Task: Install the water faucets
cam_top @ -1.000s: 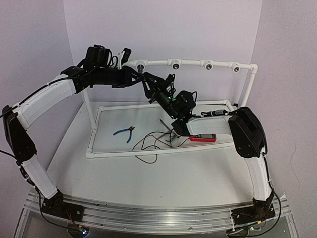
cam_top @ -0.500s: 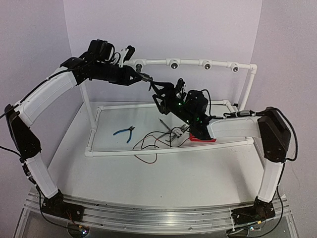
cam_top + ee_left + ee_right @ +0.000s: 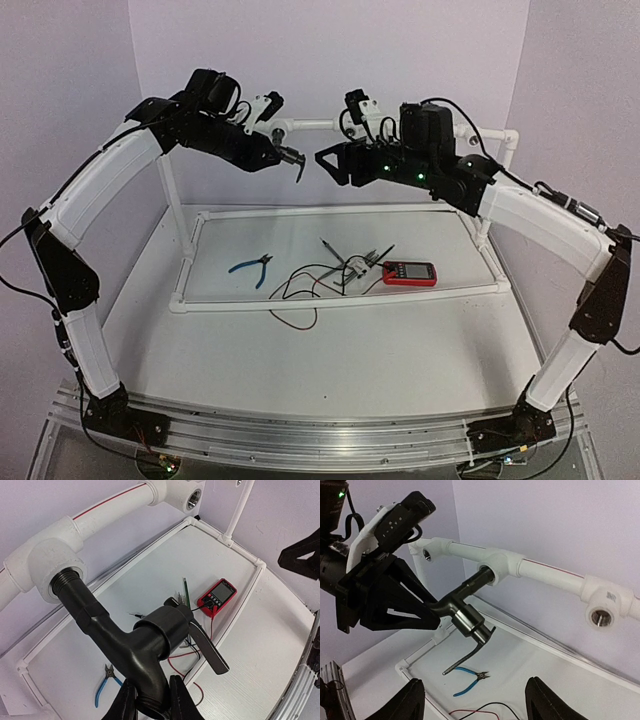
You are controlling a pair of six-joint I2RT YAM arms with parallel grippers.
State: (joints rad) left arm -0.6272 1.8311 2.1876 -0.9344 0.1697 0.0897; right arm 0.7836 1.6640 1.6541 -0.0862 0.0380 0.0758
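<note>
My left gripper (image 3: pixel 150 707) pinches the spout end of the black faucet (image 3: pixel 145 640), whose inlet sits in the tee socket (image 3: pixel 42 562) ahead; bare threads there, clear only from the left wrist, suggest more turning. The right wrist view shows my right gripper (image 3: pixel 477 702) wide, empty, facing the faucet.
</note>
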